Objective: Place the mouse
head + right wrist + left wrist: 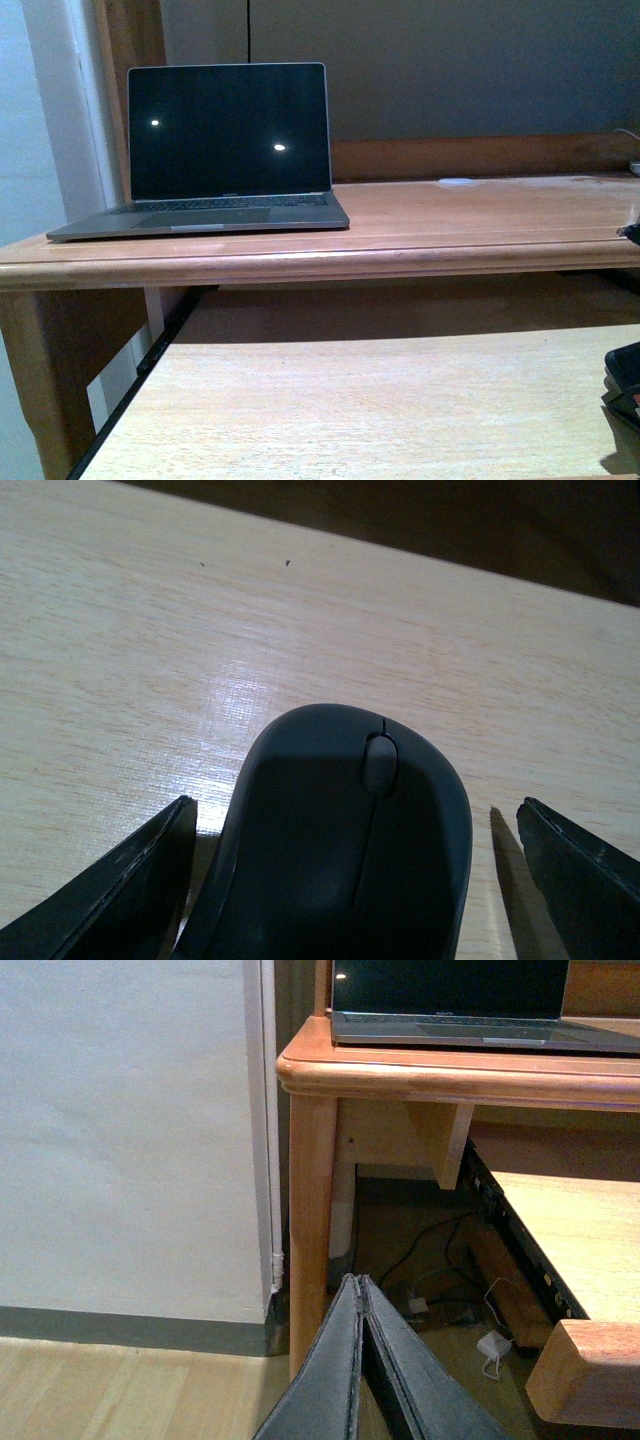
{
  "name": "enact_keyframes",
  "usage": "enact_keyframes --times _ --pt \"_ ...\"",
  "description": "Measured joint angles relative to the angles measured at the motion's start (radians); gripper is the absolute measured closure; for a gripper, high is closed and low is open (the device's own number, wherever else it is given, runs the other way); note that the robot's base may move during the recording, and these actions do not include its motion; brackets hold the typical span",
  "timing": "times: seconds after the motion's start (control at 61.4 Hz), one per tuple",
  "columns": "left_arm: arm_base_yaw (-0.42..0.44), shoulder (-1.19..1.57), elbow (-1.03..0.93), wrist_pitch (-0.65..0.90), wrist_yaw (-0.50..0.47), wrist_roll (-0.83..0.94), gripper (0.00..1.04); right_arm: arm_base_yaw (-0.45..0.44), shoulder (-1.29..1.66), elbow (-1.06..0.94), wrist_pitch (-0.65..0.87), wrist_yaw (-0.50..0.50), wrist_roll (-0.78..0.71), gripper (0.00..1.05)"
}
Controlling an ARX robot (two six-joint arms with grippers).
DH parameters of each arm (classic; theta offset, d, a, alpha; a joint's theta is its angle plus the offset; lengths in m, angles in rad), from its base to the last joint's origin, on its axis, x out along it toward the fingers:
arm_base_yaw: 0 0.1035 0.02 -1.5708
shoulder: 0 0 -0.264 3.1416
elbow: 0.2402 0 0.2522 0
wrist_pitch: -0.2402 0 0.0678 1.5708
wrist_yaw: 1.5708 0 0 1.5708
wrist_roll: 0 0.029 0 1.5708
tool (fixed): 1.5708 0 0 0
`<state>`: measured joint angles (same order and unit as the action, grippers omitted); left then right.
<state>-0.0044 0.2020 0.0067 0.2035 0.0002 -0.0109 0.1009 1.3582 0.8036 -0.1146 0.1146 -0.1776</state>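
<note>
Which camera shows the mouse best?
The right wrist view: the mouse fills it close up, wheel visible, inside the open right gripper. The front and left wrist views show no mouse.

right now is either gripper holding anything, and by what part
Nothing is held. The right gripper is open, and the mouse lies between its fingers, ungripped. The left gripper is shut on nothing.

No legible text; tiny bezel mark on laptop (240, 215) unreadable.
</note>
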Motion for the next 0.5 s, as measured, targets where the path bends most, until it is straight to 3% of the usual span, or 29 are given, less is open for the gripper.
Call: enact_keyframes --times 0.147,0.26,0.391,0.505 --pt "0.000 -0.035 0.000 -0.036 0.000 0.000 1.02 -0.008 0.011 0.017 -0.019 -0.011 -0.003 0.25" --pt "0.000 -0.171 0.000 -0.192 0.000 0.000 1.02 -0.021 0.008 0.024 -0.039 -0.024 -0.003 0.41" --pt "0.000 -0.193 0.000 -0.200 0.000 0.000 1.01 -0.025 -0.010 0.033 -0.069 -0.027 0.002 0.43" --pt "0.000 -0.196 0.000 -0.201 0.000 0.000 0.86 -0.017 -0.030 0.066 -0.111 -0.033 0.025 0.43"
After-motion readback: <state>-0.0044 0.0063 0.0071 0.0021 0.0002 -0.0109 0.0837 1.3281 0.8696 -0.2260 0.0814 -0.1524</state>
